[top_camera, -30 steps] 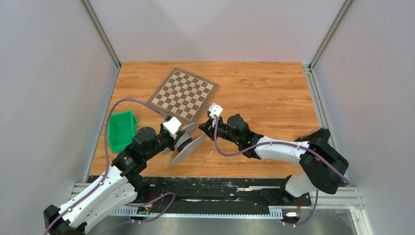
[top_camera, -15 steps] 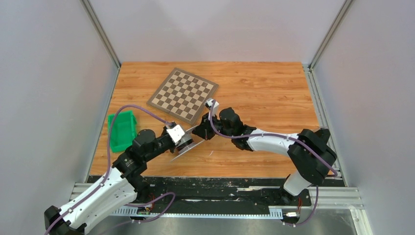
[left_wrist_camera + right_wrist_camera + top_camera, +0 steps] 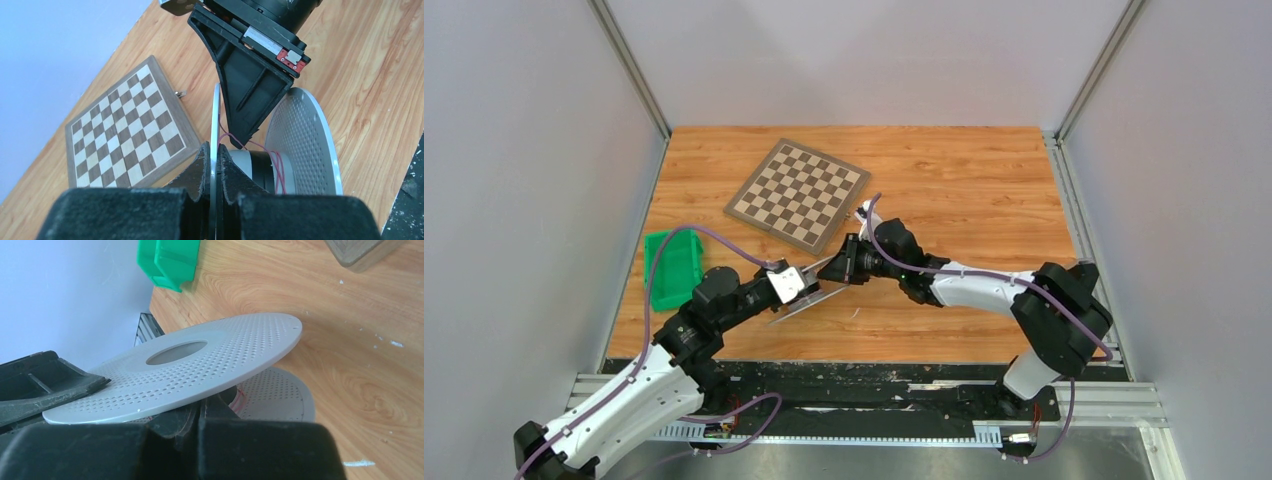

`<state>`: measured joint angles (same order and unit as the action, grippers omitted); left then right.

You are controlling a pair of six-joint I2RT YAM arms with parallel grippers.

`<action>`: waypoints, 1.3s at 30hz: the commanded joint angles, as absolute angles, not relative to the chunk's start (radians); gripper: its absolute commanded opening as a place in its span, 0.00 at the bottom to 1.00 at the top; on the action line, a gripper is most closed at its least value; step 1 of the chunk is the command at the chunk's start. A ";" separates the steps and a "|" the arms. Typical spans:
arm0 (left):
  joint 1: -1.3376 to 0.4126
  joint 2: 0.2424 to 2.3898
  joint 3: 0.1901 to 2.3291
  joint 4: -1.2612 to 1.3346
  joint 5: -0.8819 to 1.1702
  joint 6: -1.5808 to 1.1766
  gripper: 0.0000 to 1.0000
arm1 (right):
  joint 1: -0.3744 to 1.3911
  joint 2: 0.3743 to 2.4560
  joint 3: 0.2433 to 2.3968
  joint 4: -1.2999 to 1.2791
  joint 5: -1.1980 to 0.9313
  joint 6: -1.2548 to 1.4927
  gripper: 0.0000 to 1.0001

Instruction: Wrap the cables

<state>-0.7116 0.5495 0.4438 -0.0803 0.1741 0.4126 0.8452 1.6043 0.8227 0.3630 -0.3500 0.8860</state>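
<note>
Spool [image 3: 305, 145]: light, rigid flange clamped edgewise at 6 o'clock by left gripper [image 3: 214, 154]; thin, limp red cable [image 3: 276, 167] seemingly pinched by closed right gripper [image 3: 245, 136].

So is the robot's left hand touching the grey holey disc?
Touching. The left wrist view shows the left hand pinching the thin edge of the grey disc, with both pads pressed against it and no gap.

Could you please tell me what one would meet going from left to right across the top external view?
Green bin → grey spool → right arm's shoulder.
</note>
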 commanded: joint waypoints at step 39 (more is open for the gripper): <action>-0.723 0.573 0.537 0.238 0.110 0.446 0.00 | 0.864 1.528 0.678 0.353 -0.322 1.067 0.10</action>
<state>-0.7334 0.5968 0.4461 -0.0700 0.1886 0.4217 0.8410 1.5513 0.7063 0.4088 -0.2806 1.0245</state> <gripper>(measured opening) 0.029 0.108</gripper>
